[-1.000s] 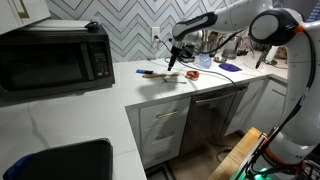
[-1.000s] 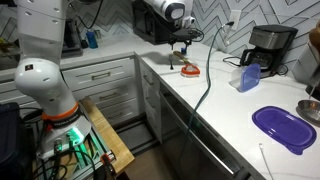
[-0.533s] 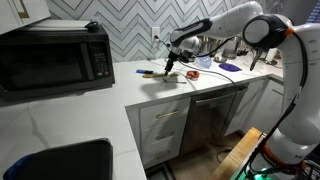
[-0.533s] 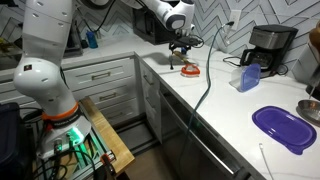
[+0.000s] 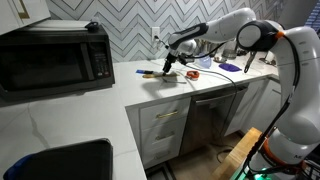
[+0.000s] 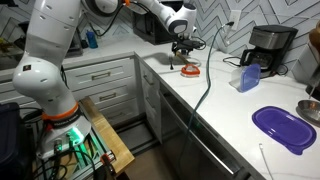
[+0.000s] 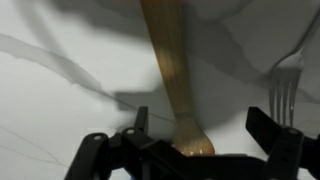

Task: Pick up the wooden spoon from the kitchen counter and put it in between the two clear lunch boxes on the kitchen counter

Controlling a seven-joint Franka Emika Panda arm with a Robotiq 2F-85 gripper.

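While the arm reached across the worktop [image 5: 90, 115], the fingers [image 5: 170, 64] hung low over the stretch along the tiled back wall, past the inner corner where the worktop turned away from the microwave [image 5: 55, 57].

Wrist view: fingers [image 7: 268, 125] spread wide. One dark tip showed at each lower side of the picture, with the wooden spoon [image 7: 172, 70] running between them from the top edge down to the lower middle. Clear white worktop [image 7: 60, 80] showed on both sides of the spoon, so neither tip was pressed against it and nothing was gripped. The spoon lay flat on the stone, its shadow close beside it. A metal fork [image 7: 285, 80] lay just beside the spoon, near the right-hand tip.

Exterior views: fingers [image 6: 184, 58] pointed down at a slant, close to the worktop [image 6: 225, 110] near its far end, not far from the front edge. A red item [image 6: 190, 70] lay just beside them. The spoon itself was small there but could be picked out. I could not tell whether the tips touched the stone.

Also noted: coffee maker [image 6: 268, 45] against the back wall, purple lid [image 6: 283, 128] on the near end of the worktop, well apart from the fingers.
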